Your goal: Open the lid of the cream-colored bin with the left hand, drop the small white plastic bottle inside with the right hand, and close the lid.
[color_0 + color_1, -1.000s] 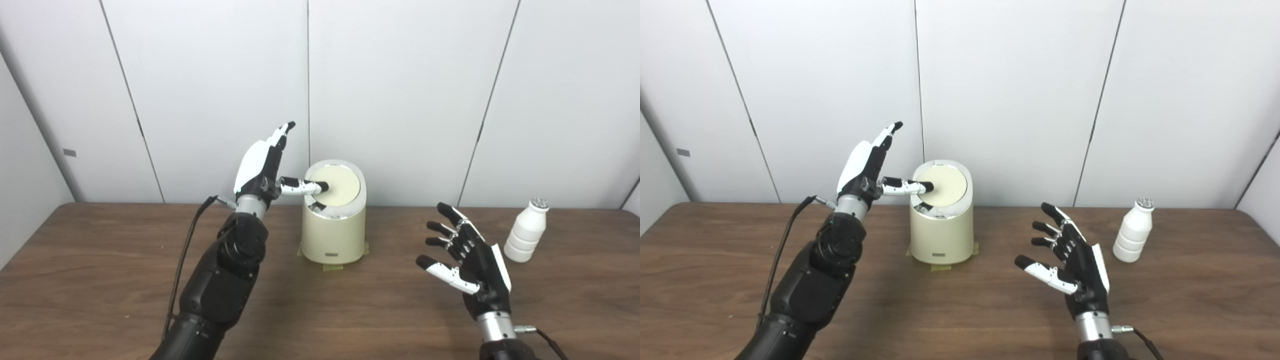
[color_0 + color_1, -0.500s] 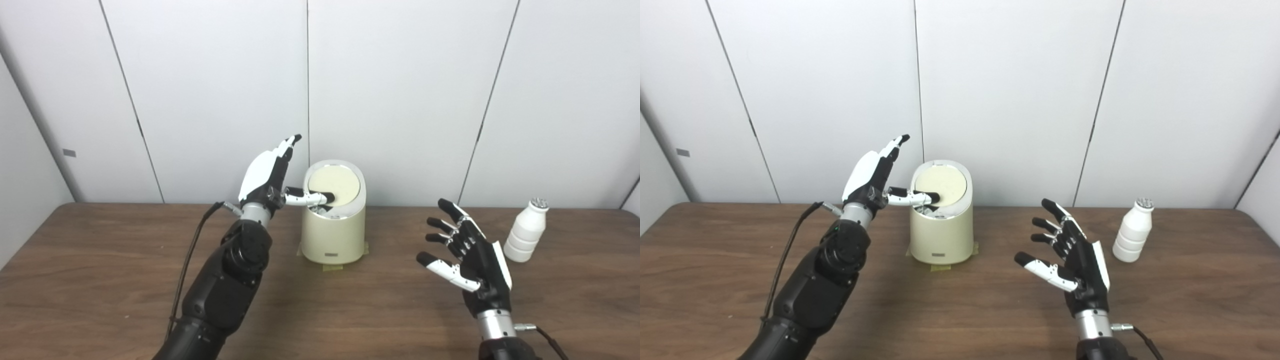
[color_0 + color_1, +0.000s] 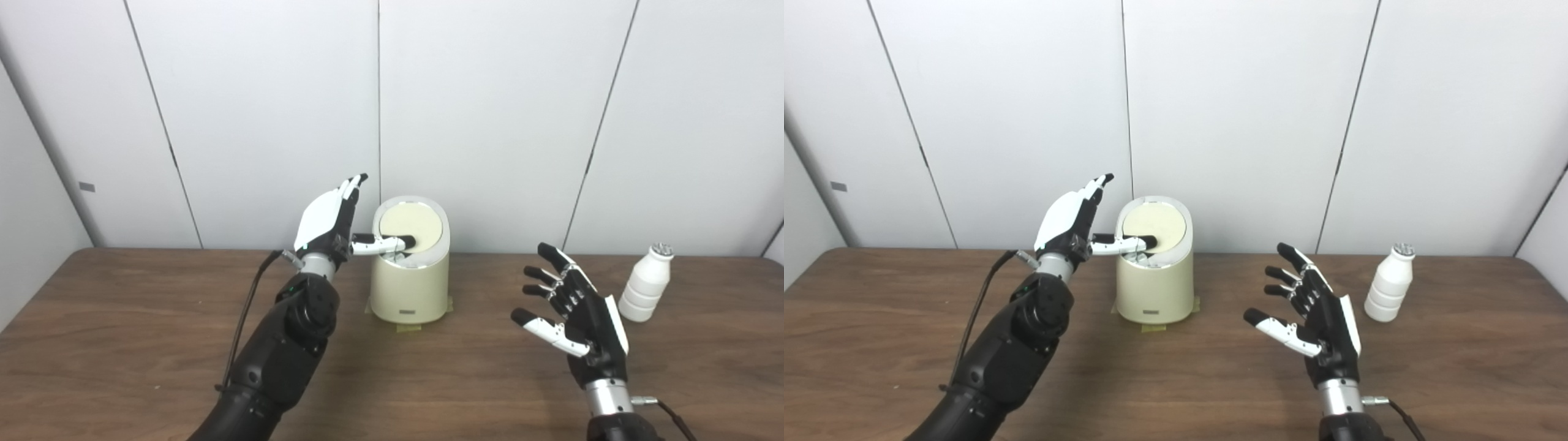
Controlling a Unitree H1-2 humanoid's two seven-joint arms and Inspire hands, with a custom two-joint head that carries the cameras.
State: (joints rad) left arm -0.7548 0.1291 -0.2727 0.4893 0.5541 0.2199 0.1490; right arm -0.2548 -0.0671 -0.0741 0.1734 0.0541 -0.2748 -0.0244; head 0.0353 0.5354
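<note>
A: Starting near, we see right hand (image 3: 579,331) half open over the table (image 3: 122,343), holding nothing.
B: Bottle (image 3: 644,283) upright just beyond it, untouched.
A: Farther back, left hand (image 3: 327,219) open, fingers up, thumb tip on bin (image 3: 409,285) lid (image 3: 410,225), lid down.

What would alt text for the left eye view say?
A black-and-white left robot hand rests its thumb on the round lid of a cream-colored cylindrical bin on a brown wooden table. The right robot hand hovers half open, apart from a small white plastic bottle.
</note>
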